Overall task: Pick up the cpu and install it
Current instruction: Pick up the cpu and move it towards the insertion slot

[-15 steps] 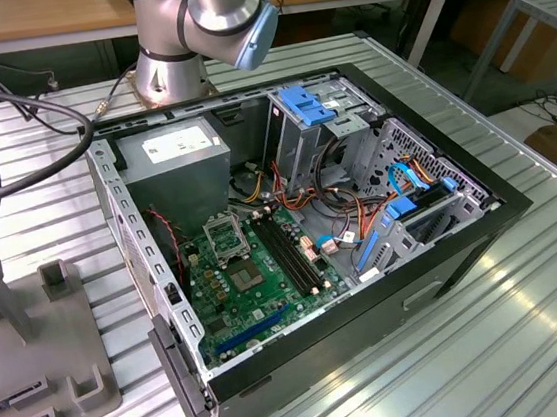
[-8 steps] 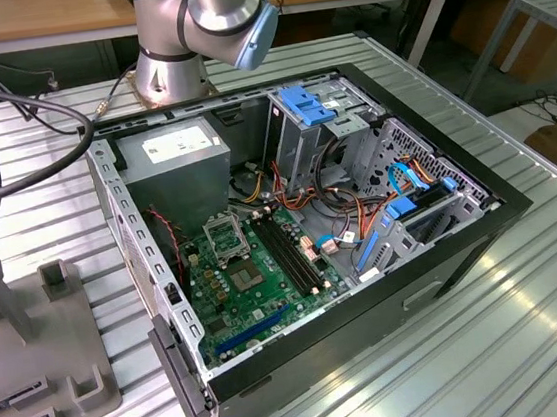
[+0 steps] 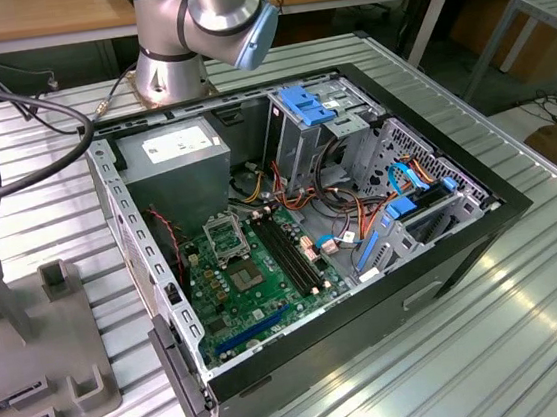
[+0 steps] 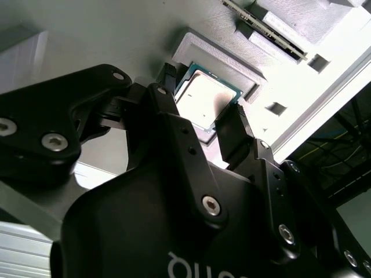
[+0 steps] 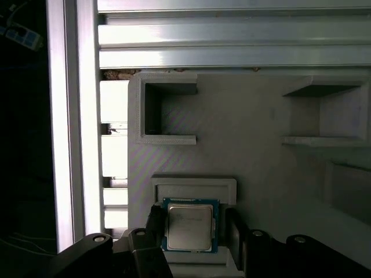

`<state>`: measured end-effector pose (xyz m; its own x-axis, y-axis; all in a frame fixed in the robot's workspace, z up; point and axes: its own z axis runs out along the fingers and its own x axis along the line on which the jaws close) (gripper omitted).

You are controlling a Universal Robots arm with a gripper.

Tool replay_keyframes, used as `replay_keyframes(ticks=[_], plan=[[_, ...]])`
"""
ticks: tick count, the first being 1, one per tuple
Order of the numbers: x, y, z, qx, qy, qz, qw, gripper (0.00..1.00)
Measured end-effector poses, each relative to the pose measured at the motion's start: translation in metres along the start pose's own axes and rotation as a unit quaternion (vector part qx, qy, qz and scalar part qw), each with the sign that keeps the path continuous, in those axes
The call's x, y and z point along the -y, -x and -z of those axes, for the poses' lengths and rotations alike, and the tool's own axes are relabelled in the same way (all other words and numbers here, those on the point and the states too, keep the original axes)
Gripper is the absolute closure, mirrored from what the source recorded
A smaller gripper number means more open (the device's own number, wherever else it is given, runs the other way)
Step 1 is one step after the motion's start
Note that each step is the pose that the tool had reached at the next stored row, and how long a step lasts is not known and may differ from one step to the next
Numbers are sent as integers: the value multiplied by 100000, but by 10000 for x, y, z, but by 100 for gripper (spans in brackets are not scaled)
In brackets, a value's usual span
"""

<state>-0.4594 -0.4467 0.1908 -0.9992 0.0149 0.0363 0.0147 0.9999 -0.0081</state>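
The cpu [image 5: 186,227] is a small square chip with a silver top and a green rim. It lies flat in a recess of the grey holder block [image 5: 243,116], and the second wrist view shows the cpu [image 4: 204,103] from closer in. My gripper [image 5: 193,225] stands open over it, one black finger [image 5: 154,223] on each side, with a narrow gap on one side. In the second wrist view the gripper [image 4: 200,99] straddles the chip the same way. In the exterior view the metal-framed socket [image 3: 223,237] sits on the green motherboard [image 3: 267,280] inside the open computer case.
The grey holder block [image 3: 32,337] lies at the exterior view's left, beside the black case [image 3: 370,309] on a ribbed metal table [image 3: 535,340]. The arm's base [image 3: 177,69] stands behind the case. Cables, drive cages and a power supply [image 3: 175,165] fill the case.
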Motion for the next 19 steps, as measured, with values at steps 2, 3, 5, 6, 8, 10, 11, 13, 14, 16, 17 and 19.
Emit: replay_keyframes(ticks=[2, 3, 5, 6, 8, 10, 11, 13, 14, 16, 17, 19], plan=[[0, 0, 3, 1, 4, -19, 100000, 44], [0, 0, 3, 2, 3, -20, 100000, 44], [0, 0, 7, -6, -8, -21, 100000, 44], [0, 0, 8, -6, -10, -20, 100000, 44], [0, 0, 7, 0, -13, -18, 100000, 44], [1, 0, 8, -4, -17, -19, 100000, 44], [1, -1, 8, -6, -21, -17, 100000, 44], [1, -6, 8, -5, -19, -19, 100000, 44], [1, -7, 8, -8, -19, -18, 100000, 44], [0, -10, 7, -3, -18, -18, 100000, 44], [0, -10, 7, -2, -16, -20, 100000, 44], [1, -12, 7, -2, -15, -18, 100000, 44]])
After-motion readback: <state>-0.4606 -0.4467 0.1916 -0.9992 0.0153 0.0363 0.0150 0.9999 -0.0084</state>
